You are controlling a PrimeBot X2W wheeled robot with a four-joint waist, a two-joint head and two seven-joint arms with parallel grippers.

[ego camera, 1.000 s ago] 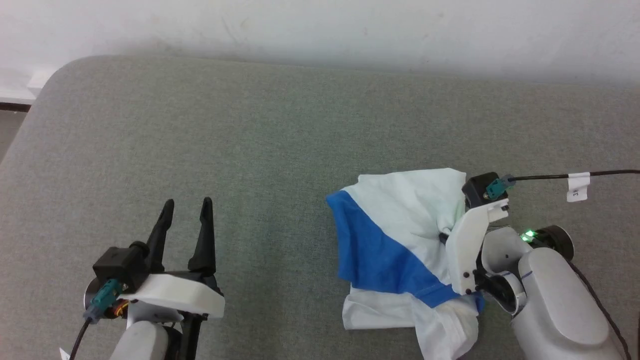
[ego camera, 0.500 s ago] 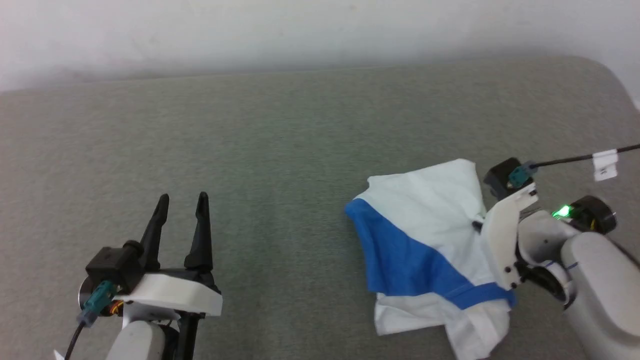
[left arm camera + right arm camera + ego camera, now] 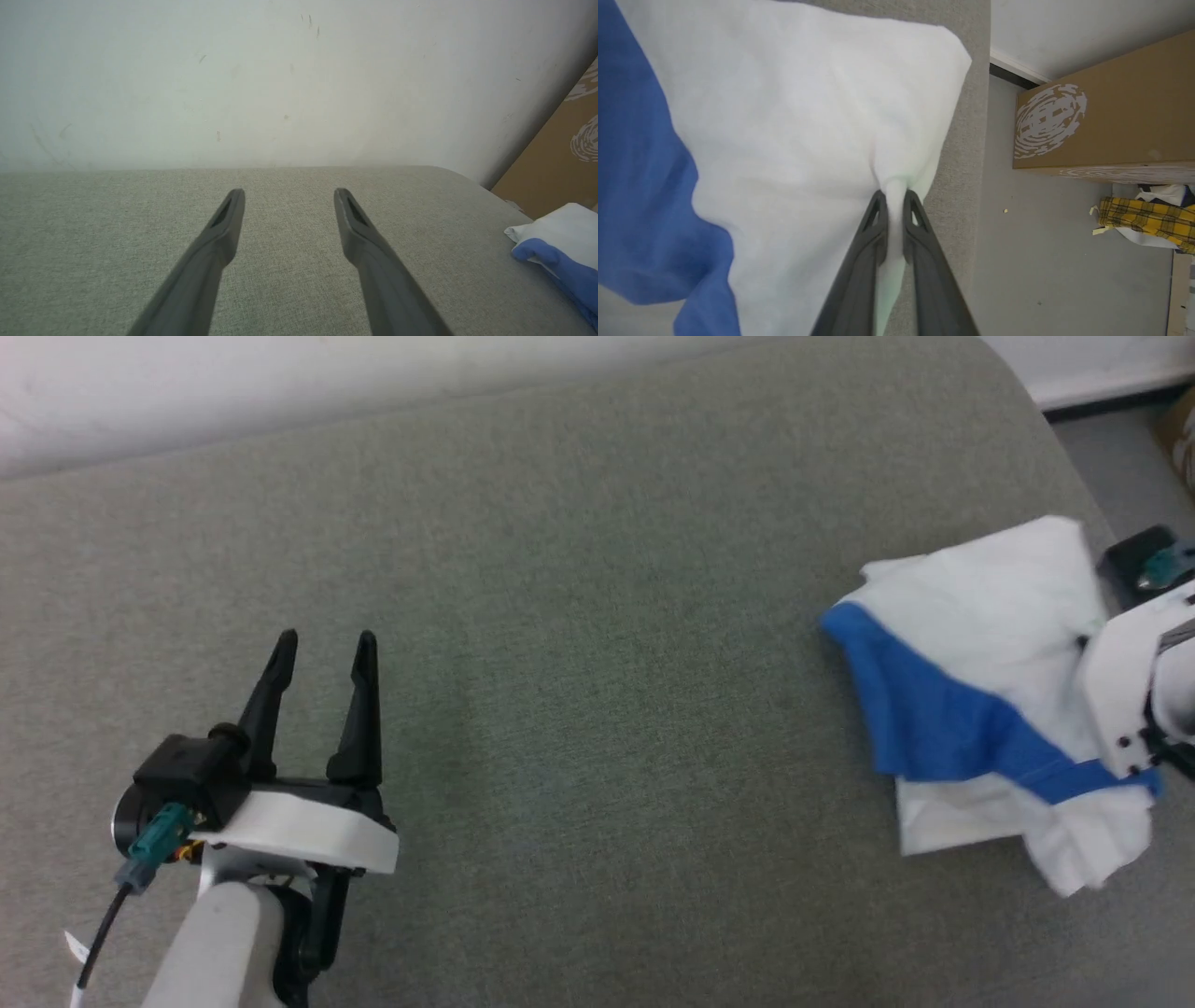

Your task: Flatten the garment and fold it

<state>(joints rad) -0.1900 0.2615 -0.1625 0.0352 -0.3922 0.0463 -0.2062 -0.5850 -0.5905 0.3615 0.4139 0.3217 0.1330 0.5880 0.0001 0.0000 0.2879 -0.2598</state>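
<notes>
**Entry: garment [image 3: 971, 644] in a folded bundle, one pinch taken, being moved to the right**

Location of garment: near the right-hand end of the table [image 3: 597, 616], close to its edge and rounded corner.

Condition of garment: folded into a compact bundle, white body doubled over itself, blue sleeve [image 3: 934, 728] thrown slantwise across it. Other sleeve, hem and neck tucked under or out of sight. Chest print not visible.

Right end effector [image 3: 895, 196]: clenched on a small ridge of white cloth at the bundle's outer side, with the cloth puckered and drawn to a peak at the fingertips.

Left end effector [image 3: 325, 639]: released, jaws wide apart, nothing between them. Poised over bare table, well apart from the garment.

Surroundings: pale wall [image 3: 280, 84] behind the table. Beyond the table's end, grey floor [image 3: 1041, 256], a cardboard box [image 3: 1101, 126] and a yellow plaid cloth [image 3: 1143, 217] beside it.

Progress, as a judgement: late.
- Done: garment folded, one grip secured on the bundle.
- Left: setting the bundle down at the right-hand end of the table and letting go.
- Bundle lying fairly flat, with straight folded edges.
</notes>
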